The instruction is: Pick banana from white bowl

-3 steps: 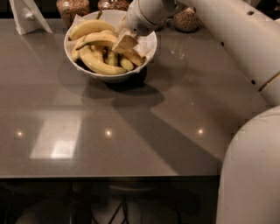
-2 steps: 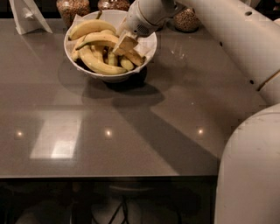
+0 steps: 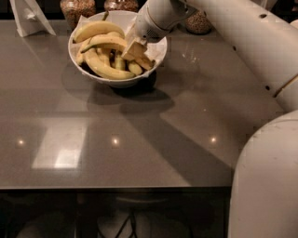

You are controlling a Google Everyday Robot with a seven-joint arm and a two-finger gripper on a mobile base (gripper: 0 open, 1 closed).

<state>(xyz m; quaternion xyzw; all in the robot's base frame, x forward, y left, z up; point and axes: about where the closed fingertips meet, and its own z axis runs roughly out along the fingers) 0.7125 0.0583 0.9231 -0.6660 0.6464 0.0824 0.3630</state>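
Observation:
The white bowl (image 3: pixel 86 69) stands at the back of the grey table, lined with white paper and holding several yellow bananas. A long curved banana (image 3: pixel 104 42) with a greenish stem pointing left lies across the middle of the pile. Another long banana (image 3: pixel 106 69) curves along the bowl's front. My gripper (image 3: pixel 134 49) reaches down from the upper right into the right half of the bowl and sits on the right end of the middle banana. That end is hidden by the gripper.
Glass jars of grains (image 3: pixel 77 7) stand behind the bowl, and another jar (image 3: pixel 198 21) is to the right behind my arm. A white folded stand (image 3: pixel 28 16) is at the back left. My white body (image 3: pixel 265 186) fills the lower right. The table's front edge (image 3: pixel 116 187) runs across the bottom.
The gripper stays in the bowl at almost the same place. The bananas under it look unmoved.

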